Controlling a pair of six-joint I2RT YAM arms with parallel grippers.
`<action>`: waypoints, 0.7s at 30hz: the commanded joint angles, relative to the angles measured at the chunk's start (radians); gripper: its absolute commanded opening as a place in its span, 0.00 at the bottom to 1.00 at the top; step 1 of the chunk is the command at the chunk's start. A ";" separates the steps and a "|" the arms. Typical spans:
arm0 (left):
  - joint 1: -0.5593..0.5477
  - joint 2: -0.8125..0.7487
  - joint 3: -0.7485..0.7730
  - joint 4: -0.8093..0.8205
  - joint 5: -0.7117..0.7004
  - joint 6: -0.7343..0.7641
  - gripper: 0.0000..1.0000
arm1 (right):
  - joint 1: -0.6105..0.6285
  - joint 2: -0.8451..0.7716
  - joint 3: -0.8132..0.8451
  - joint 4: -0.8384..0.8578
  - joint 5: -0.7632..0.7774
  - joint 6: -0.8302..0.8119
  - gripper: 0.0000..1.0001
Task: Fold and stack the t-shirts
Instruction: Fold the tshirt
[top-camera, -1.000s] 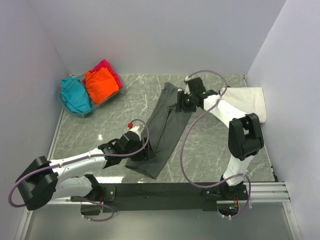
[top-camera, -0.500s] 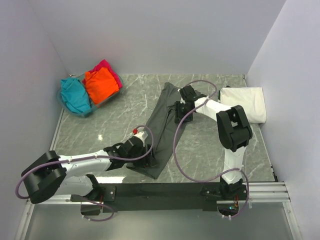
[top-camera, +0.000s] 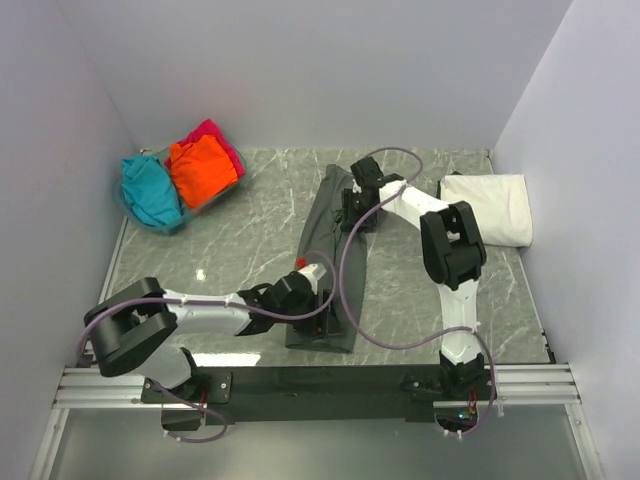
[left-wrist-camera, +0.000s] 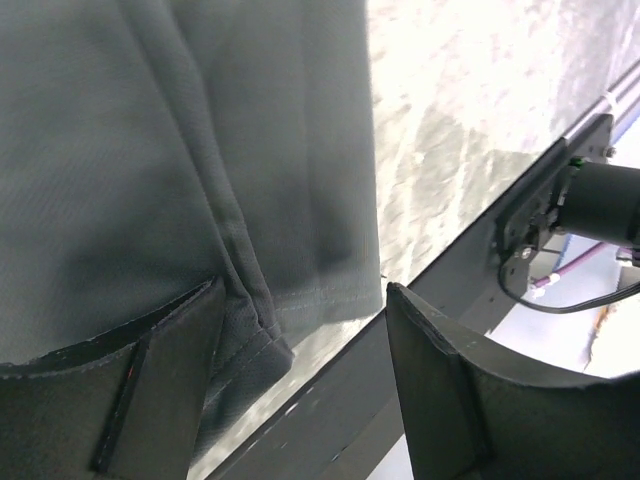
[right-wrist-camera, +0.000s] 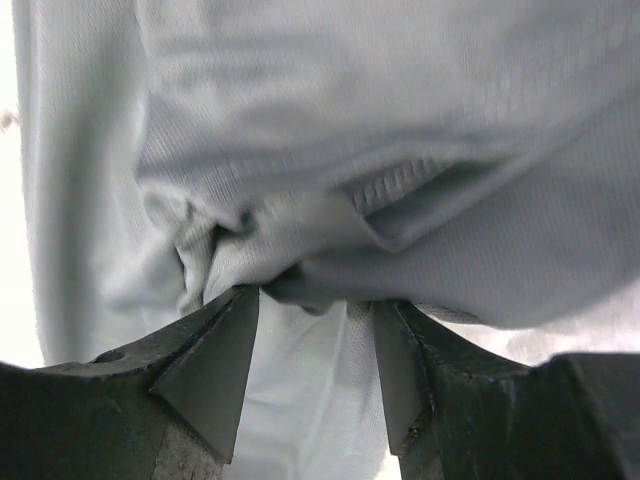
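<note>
The dark grey t-shirt lies on the table folded into a long narrow strip that runs from the back to the front rail. My left gripper is low over its near end, jaws open. In the left wrist view one finger rests on the shirt's hem and the other is off the cloth. My right gripper is pressed onto the far end, jaws partly open, with a bunch of the cloth between the fingertips. A folded white t-shirt lies at the back right.
A basket at the back left holds teal, orange and magenta t-shirts. The black front rail runs just below the grey shirt's near end. Walls close in on the left, back and right.
The grey shirt has swung from a diagonal to a straighter, narrower strip. My left gripper slid right with the near end. My right gripper moved down onto the far end.
</note>
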 joint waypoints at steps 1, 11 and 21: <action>-0.027 0.058 0.060 0.056 0.051 -0.002 0.72 | 0.005 0.070 0.095 -0.057 0.026 -0.017 0.56; -0.054 0.202 0.172 0.145 0.117 -0.005 0.71 | -0.013 0.180 0.283 -0.113 -0.001 -0.026 0.57; -0.059 0.158 0.221 0.028 0.015 0.036 0.71 | -0.019 0.107 0.244 -0.100 -0.024 -0.034 0.57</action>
